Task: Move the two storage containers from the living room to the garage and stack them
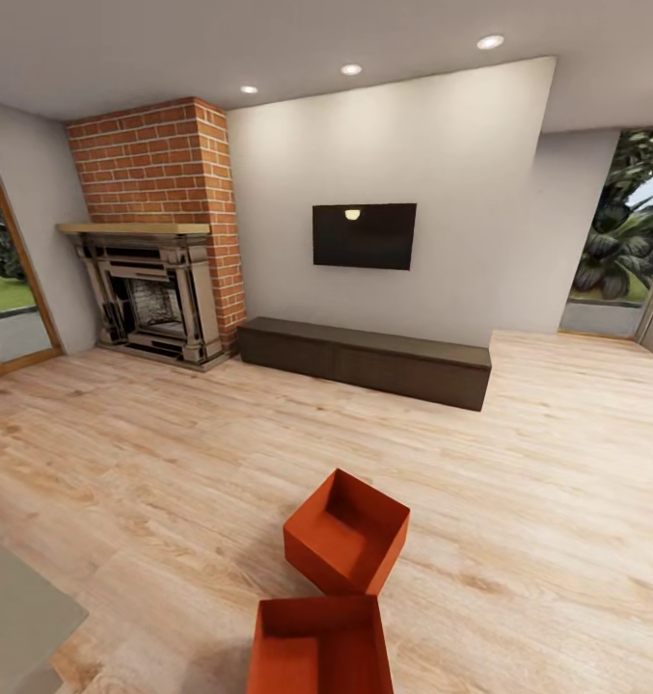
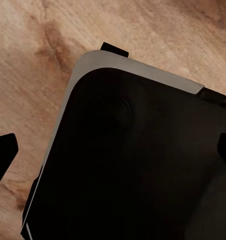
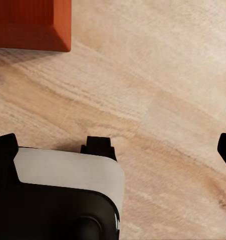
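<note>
Two orange-red storage containers [image 1: 346,532] on the pale plank floor [image 1: 152,463] before the one low cabinet [image 1: 365,360], nearly touching, left hand [image 2: 113,150] and right hand [image 3: 115,145] both spread open, empty

The robot's glossy black base panel with a rounded corner [image 2: 138,170] has a pale grey rim band [image 2: 138,70] along its edge and a small black block [image 2: 115,49] jutting past that rim. A faint round dimple marks the black surface. Matte black, blunt-tipped fingers [image 2: 3,152] of the left tool frame it. The right tool's fingers [image 3: 5,145] are equally black.
</note>
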Tool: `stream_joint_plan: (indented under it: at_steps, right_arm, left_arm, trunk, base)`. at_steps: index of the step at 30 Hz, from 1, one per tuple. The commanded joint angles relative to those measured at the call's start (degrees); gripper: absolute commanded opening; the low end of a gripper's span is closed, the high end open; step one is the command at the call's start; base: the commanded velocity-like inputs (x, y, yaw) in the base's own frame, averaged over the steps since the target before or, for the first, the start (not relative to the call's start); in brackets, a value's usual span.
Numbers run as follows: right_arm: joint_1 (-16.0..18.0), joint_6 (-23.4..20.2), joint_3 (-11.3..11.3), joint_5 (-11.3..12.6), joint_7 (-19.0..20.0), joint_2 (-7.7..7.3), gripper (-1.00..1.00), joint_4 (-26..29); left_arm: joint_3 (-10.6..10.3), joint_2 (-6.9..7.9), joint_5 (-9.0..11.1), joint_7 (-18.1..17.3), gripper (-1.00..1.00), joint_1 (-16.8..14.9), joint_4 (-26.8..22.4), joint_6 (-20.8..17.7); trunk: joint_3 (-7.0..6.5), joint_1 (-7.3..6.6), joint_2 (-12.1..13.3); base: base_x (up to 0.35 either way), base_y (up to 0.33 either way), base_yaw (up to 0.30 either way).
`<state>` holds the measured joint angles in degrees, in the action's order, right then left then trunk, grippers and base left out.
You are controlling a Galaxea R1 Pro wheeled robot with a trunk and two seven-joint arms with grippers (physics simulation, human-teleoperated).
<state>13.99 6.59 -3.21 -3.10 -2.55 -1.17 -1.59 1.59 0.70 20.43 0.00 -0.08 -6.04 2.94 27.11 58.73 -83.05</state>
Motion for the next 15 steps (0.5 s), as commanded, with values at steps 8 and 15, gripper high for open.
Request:
stream_joint_plan:
  at_steps: [8,15]
  right_arm:
    - [0.07,0.26,-0.37,-0.55,-0.26,0.17,1.00,-0.17]
    - [0.07,-0.11,-0.38,-0.26,-0.34,0.57,1.00,-0.17]
  left_arm:
    - [0.14,-0.05,0.06,0.00,1.00,-0.01,-0.02,0.13]
    - [0.17,-0.08,0.08,0.00,1.00,-0.01,-0.02,0.14]
  trunk:
    - [0.05,0.00,-0.03]
    - [-0.01,0.00,-0.03]
  base:
    - [0.013,0.000,0.000]
    - [0.001,0.000,-0.039]
